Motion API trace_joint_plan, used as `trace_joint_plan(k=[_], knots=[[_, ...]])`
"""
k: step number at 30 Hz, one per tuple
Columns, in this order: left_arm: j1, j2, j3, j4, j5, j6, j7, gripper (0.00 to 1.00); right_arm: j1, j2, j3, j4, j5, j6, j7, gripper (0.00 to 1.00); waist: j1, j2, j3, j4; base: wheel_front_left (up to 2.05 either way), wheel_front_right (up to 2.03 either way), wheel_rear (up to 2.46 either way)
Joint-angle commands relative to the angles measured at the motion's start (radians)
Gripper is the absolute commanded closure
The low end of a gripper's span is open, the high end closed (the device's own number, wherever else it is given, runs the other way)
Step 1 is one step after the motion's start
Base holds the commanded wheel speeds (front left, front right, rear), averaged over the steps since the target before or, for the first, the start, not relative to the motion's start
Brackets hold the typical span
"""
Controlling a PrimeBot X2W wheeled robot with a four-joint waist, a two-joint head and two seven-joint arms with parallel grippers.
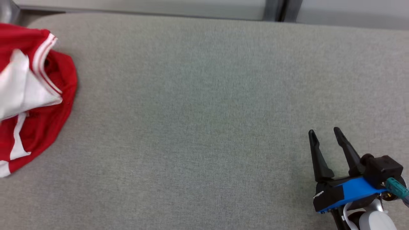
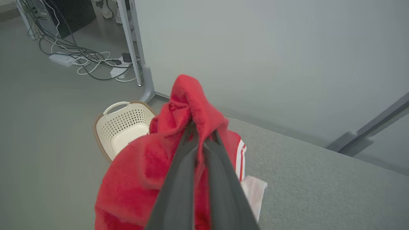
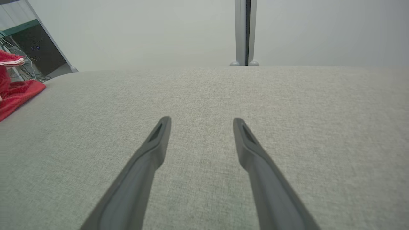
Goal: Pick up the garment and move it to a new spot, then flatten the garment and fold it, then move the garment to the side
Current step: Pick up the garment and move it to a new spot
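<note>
The garment (image 1: 35, 95) is red with white panels and striped trim, bunched at the far left edge of the grey padded table (image 1: 204, 95). In the left wrist view my left gripper (image 2: 201, 132) is shut on a raised fold of the red garment (image 2: 188, 105), cloth draping over both fingers. A corner of the garment (image 3: 16, 92) shows at the left of the right wrist view. My right gripper (image 1: 324, 132) stands open at the table's lower right, nothing between its fingers, and it hovers over bare fabric in its own wrist view (image 3: 202, 120).
A cream perforated laundry basket (image 2: 123, 127) stands on the floor beyond the table's left end. Cables and power strips (image 2: 86, 60) lie near a metal leg. A wall with a grey post (image 3: 245, 32) runs behind the table.
</note>
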Motion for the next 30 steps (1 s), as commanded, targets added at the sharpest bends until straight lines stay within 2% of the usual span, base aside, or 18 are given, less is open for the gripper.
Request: trace_joint_plan(k=[1, 7, 11, 17, 25, 30], knots=[[-0.057, 0.006, -0.031, -0.061, 0.025, -0.003, 0.027, 1.0, 0.006, -0.004, 0.003, 0.026, 0.018, 0.0, -0.021, 0.0, 0.0001, 0.0, -0.089, 0.005, 0.0, 0.0, 0.0], [-0.175, -0.029, -0.109, -0.204, 0.079, 0.016, 0.104, 1.0, 0.012, -0.003, 0.014, 0.081, 0.049, 0.0, -0.054, 0.0, 0.0001, 0.0, -0.166, -0.01, 0.0, 0.0, 0.0], [-0.254, -0.085, -0.163, -0.303, 0.098, 0.031, 0.159, 1.0, 0.019, -0.003, 0.016, 0.115, 0.066, 0.0, -0.074, 0.0, 0.0001, 0.0, -0.204, -0.036, 0.0, 0.0, 0.0], [-0.306, -0.194, -0.221, -0.394, 0.072, 0.031, 0.191, 1.0, 0.019, -0.004, 0.034, 0.148, 0.087, 0.0, -0.091, 0.0, 0.0001, 0.0, -0.217, -0.106, 0.0, 0.0, 0.0], [-0.221, -0.34, -0.324, -0.428, 0.043, 0.021, 0.175, 1.0, -0.01, -0.003, 0.04, 0.164, 0.104, 0.0, -0.11, 0.0, 0.0001, 0.0, -0.187, -0.231, 0.0, 0.0, 0.0], [-0.108, -0.392, -0.397, -0.366, 0.067, 0.016, 0.124, 1.0, -0.024, -0.003, 0.046, 0.173, 0.114, 0.0, -0.121, 0.0, 0.0001, 0.0, -0.167, -0.301, 0.0, 0.0, 0.0]])
